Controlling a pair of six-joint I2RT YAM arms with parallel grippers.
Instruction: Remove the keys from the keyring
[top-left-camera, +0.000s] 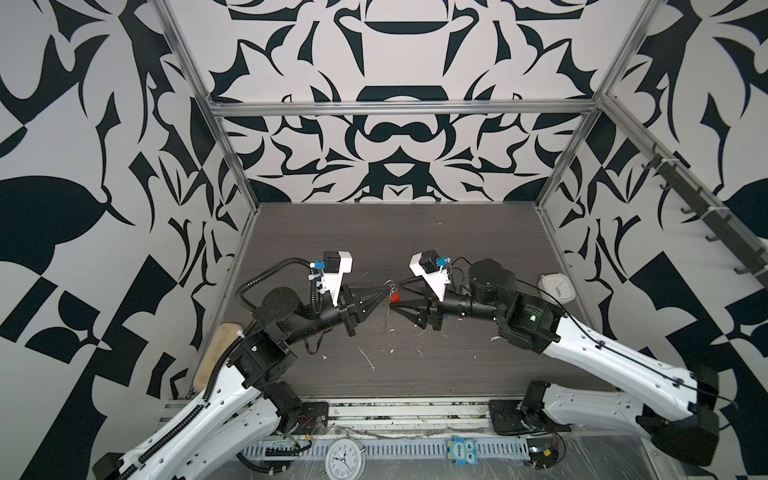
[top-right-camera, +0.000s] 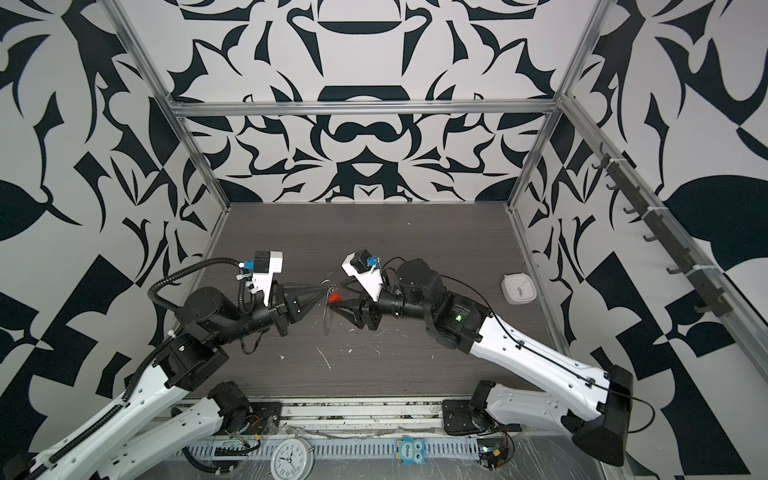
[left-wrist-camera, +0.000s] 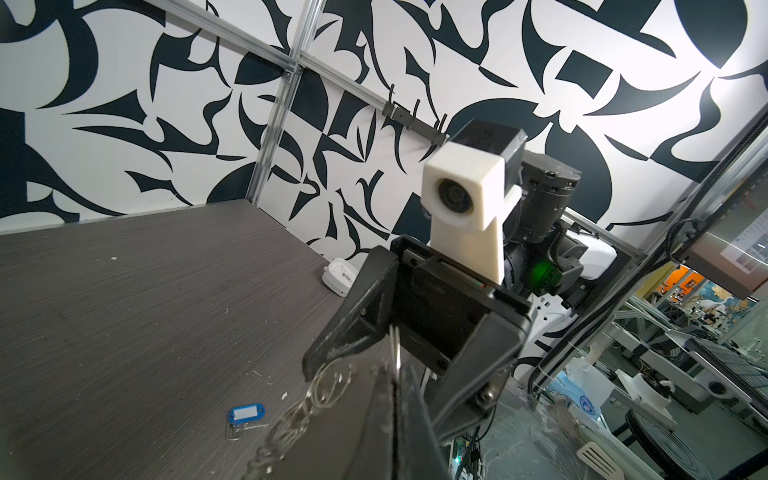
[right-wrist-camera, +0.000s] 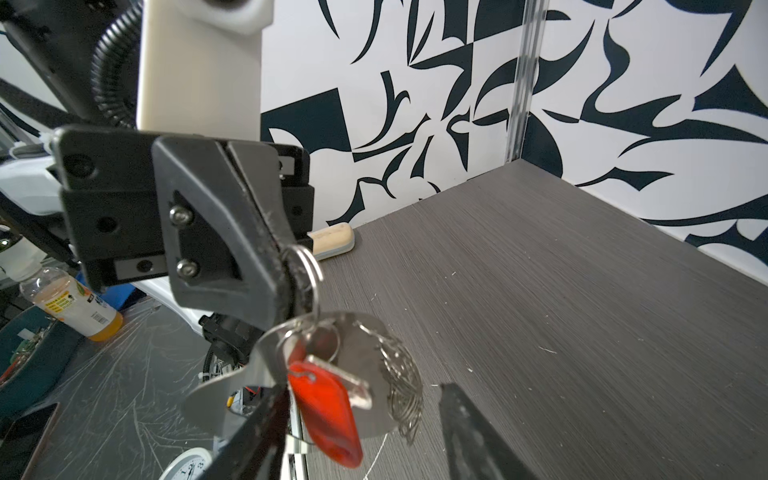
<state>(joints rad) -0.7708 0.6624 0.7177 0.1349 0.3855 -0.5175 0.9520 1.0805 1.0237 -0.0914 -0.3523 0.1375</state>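
In a top view the left gripper (top-left-camera: 381, 292) is pinched tight on the thin, shiny keyring (top-left-camera: 389, 286), up over the dark, streaky table (top-left-camera: 374, 232) with swirly black-and-white walls (top-left-camera: 395, 145). In the left wrist view the blue key (left-wrist-camera: 246, 413) lies flat on the table. In the right wrist view the red key (right-wrist-camera: 324, 411) hangs on the keyring between the wide-apart fingers of the right gripper (right-wrist-camera: 365, 387).

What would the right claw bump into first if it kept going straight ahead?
Most likely the red key, dangling from the keyring between the open fingers of the right gripper. Just behind it is the left gripper, shut on that keyring. Depth is uncertain.
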